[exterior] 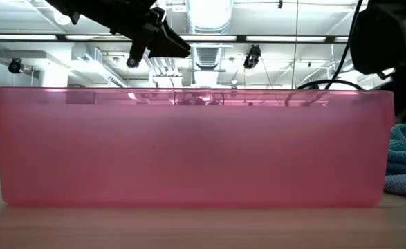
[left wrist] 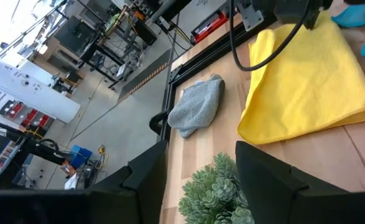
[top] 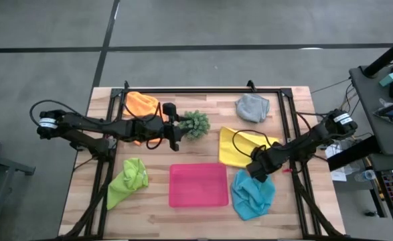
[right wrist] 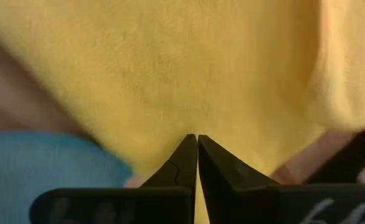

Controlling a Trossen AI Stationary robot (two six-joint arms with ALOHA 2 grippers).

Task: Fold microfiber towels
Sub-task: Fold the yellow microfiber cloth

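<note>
Fingers of right gripper clenched empty, tips over yellow towel at surface's right side; risk of dragging it flat instead of pinching an edge. Left gripper fingers parted, empty, held well above table, clear of plant.

Fuzzy matt cloth towels (yellow one plush), translucent smooth pink plastic tray, pale wood-grain table.
</note>
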